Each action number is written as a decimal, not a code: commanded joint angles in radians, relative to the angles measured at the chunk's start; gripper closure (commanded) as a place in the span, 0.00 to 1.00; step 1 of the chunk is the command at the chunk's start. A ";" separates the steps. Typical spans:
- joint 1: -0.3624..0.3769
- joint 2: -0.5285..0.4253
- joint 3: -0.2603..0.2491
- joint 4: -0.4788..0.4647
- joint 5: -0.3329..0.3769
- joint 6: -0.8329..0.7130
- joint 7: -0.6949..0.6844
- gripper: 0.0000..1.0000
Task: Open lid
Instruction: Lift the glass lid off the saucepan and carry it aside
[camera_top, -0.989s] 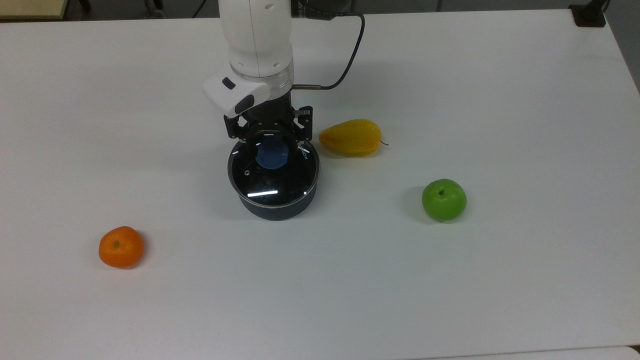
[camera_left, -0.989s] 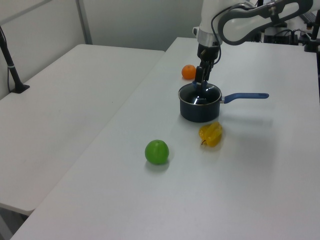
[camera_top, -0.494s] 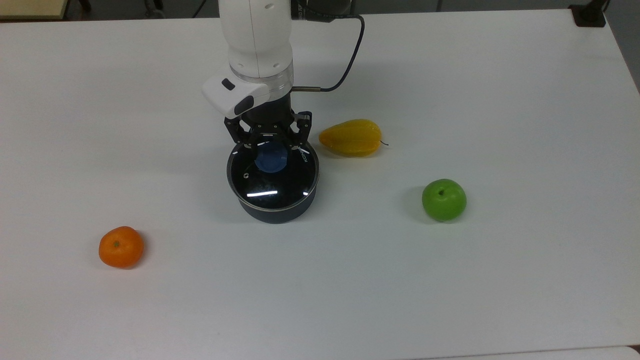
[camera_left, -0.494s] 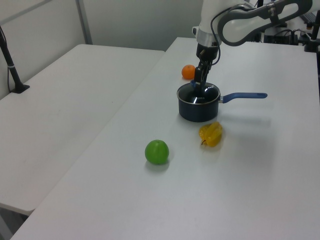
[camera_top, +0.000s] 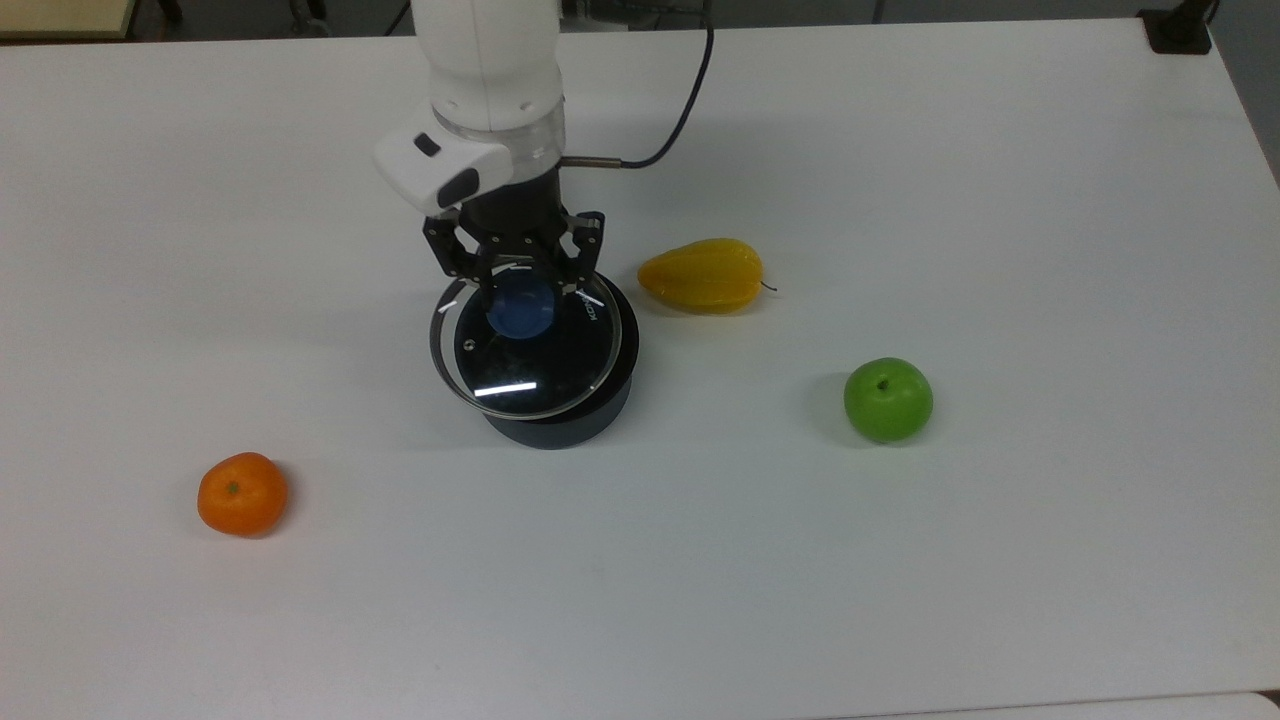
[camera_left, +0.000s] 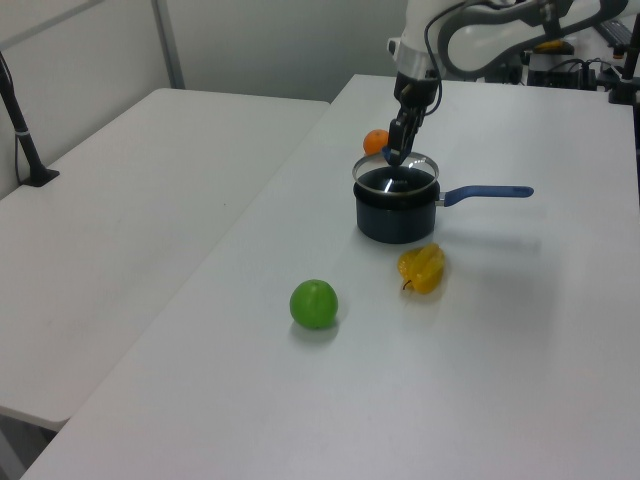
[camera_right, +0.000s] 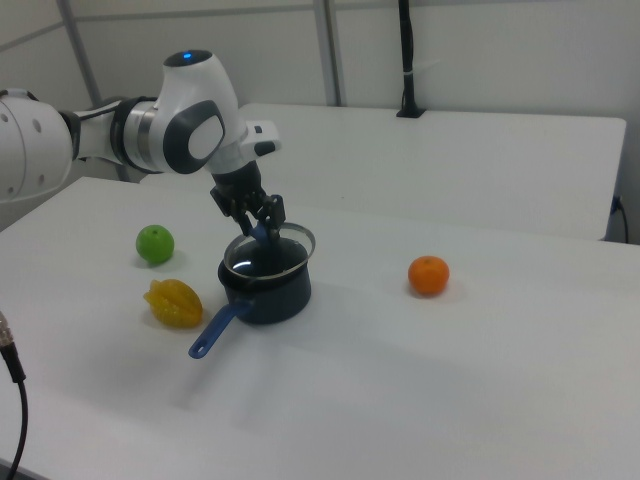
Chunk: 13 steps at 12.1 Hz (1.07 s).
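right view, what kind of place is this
Probably a robotics lab, not a kitchen: a white robot arm works at a bare white table, with toy-like fruit such as the orange around a saucepan.

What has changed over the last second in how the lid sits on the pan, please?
The tool, shut on the knob, has raised the lid off the pan and carried it toward the top view's left. The pan, orange, apple and yellow fruit have not moved.
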 joint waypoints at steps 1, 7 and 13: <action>-0.022 -0.080 -0.005 -0.014 -0.005 -0.080 -0.003 0.51; -0.228 -0.108 -0.005 -0.014 0.004 -0.123 -0.160 0.51; -0.393 -0.077 -0.005 -0.045 0.020 -0.112 -0.297 0.50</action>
